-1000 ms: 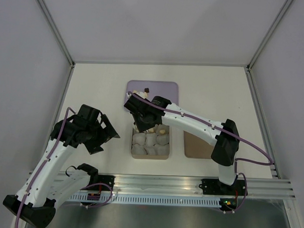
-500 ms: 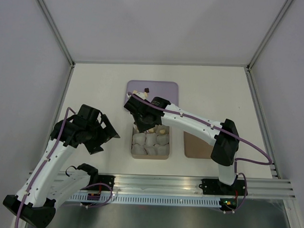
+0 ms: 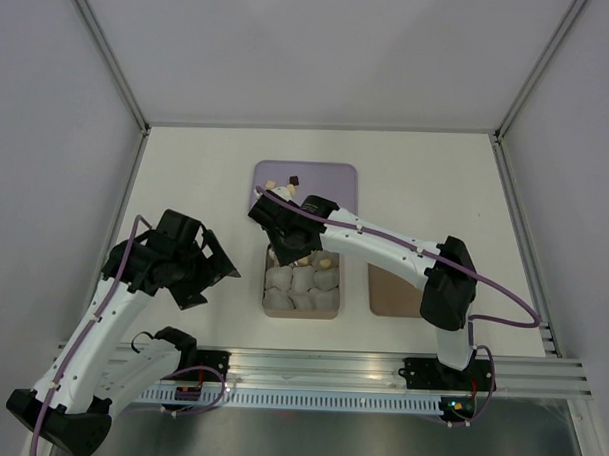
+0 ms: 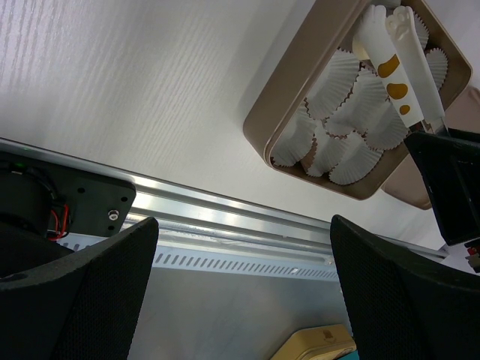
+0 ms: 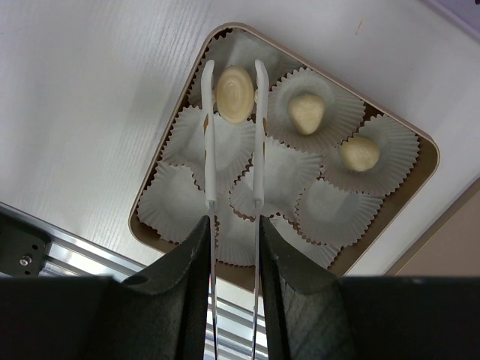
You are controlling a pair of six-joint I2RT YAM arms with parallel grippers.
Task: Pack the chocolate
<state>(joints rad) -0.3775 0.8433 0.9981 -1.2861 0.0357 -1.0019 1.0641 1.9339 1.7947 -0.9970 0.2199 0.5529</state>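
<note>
My right gripper (image 5: 231,225) is shut on white tongs (image 5: 256,150). The tong tips pinch a pale tan chocolate (image 5: 235,94) over the back-left paper cup of the brown box (image 5: 427,161). Two more pale chocolates (image 5: 307,112) (image 5: 359,153) lie in cups along the same row. In the top view the right gripper (image 3: 289,237) hovers at the box's (image 3: 300,311) far edge. A dark chocolate (image 3: 293,178) and a tan one (image 3: 270,183) lie on the purple tray (image 3: 326,184). My left gripper (image 3: 218,265) is open and empty, left of the box.
The flat brown lid (image 3: 392,296) lies right of the box. The left wrist view shows the box (image 4: 262,127), the tongs (image 4: 409,67), the aluminium rail (image 4: 225,217) at the table's near edge and a gold tin (image 4: 315,345) below it.
My right arm has shifted very slightly left with the tongs and chocolate over the box. The left arm has not moved.
</note>
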